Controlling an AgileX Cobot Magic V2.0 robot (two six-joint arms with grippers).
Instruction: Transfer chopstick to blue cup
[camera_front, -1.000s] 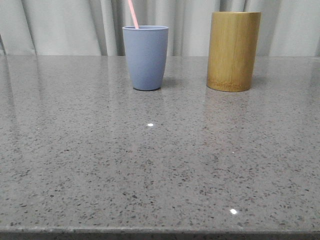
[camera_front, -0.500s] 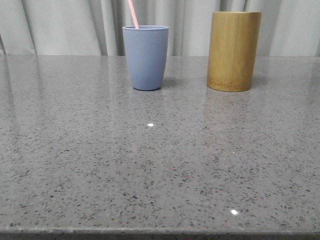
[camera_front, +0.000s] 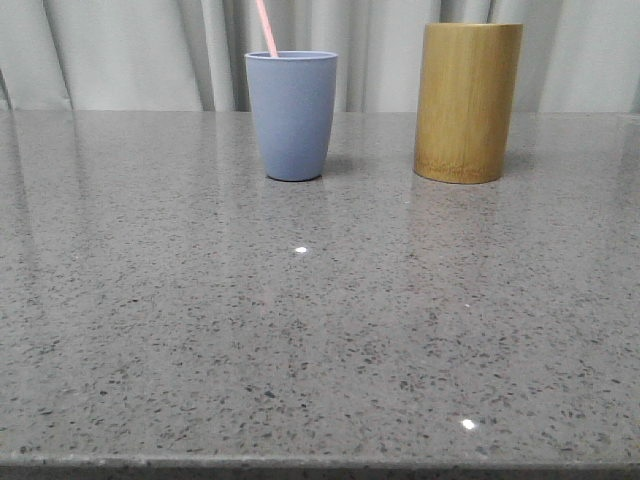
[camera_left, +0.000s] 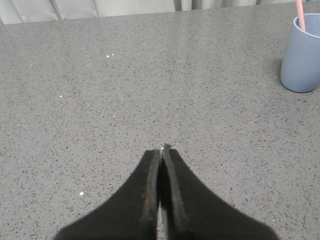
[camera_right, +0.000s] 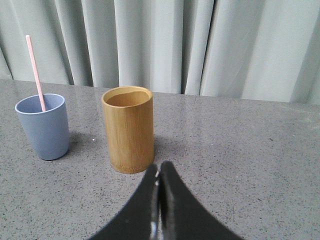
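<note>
The blue cup (camera_front: 291, 115) stands upright at the back of the grey table, left of centre. A pale pink chopstick (camera_front: 266, 27) stands in it, leaning left, its top cut off by the frame. Cup (camera_right: 43, 126) and chopstick (camera_right: 35, 72) also show in the right wrist view, and the cup (camera_left: 301, 54) in the left wrist view. My left gripper (camera_left: 161, 150) is shut and empty, low over bare table well away from the cup. My right gripper (camera_right: 159, 167) is shut and empty, well short of the bamboo holder. Neither gripper shows in the front view.
A taller tan bamboo holder (camera_front: 467, 102) stands right of the blue cup; from the right wrist view (camera_right: 128, 128) its inside looks empty. Pale curtains (camera_front: 120, 50) hang behind the table's back edge. The speckled grey tabletop (camera_front: 320, 330) runs to the near edge.
</note>
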